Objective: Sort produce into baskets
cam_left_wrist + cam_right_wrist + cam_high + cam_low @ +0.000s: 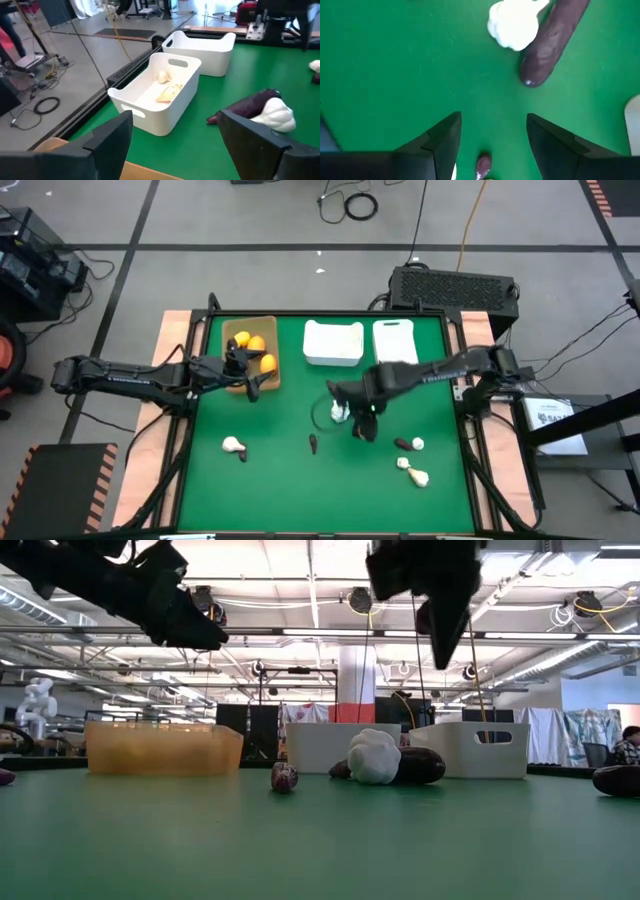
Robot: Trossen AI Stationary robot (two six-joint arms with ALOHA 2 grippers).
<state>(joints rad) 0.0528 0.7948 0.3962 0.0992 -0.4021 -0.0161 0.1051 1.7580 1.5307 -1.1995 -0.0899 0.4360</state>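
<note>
My right gripper [364, 424] [492, 125] hangs open above the green mat at the table's middle, pointing down, with nothing between its fingers. Just beside it a white garlic bulb [512, 25] [373, 757] lies against a dark purple eggplant [552, 40] [422, 765]. A small purple piece [483, 165] [284, 777] lies on the mat nearby. My left gripper [250, 383] [175, 117] waits open over the near edge of the tan tray [229, 330], which holds orange fruits [256, 344]. Two white bins [333, 342] [395, 342] stand at the far edge.
More produce lies on the mat. A garlic bulb with a dark piece [233, 446] is at the near left. An eggplant with garlic [409, 444] and two pale bulbs [412, 471] are at the near right. The nearer white bin [131, 99] holds pale pieces [166, 91].
</note>
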